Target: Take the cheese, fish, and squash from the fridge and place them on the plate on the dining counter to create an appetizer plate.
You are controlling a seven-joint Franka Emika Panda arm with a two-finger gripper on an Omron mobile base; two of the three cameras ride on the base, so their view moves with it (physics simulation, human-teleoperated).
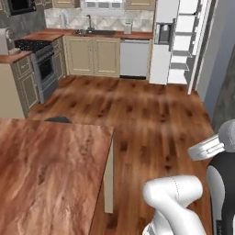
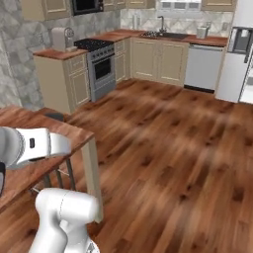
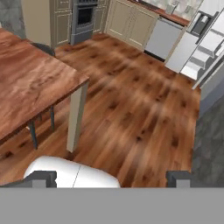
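Observation:
The fridge (image 1: 160, 46) stands at the far end of the room, one door swung open on white shelves (image 1: 183, 41); it also appears at the right edge (image 2: 239, 49) and top right (image 3: 197, 39). The dining counter (image 1: 46, 170) lies close on the left, its corner near the arm (image 2: 74, 136) (image 3: 30, 83). My gripper (image 3: 111, 179) is open, its dark fingertips (image 3: 43, 178) wide apart with nothing between them, held above the wooden floor beside the counter's leg. The cheese, fish, squash and plate are out of view.
A stove (image 1: 43, 69) and beige cabinets line the left wall, with a dishwasher (image 1: 134, 58) and sink counter at the back. A dark stool (image 1: 58, 119) sits at the dining counter's far edge. Wooden floor (image 1: 151, 119) stretches from the base to the fridge.

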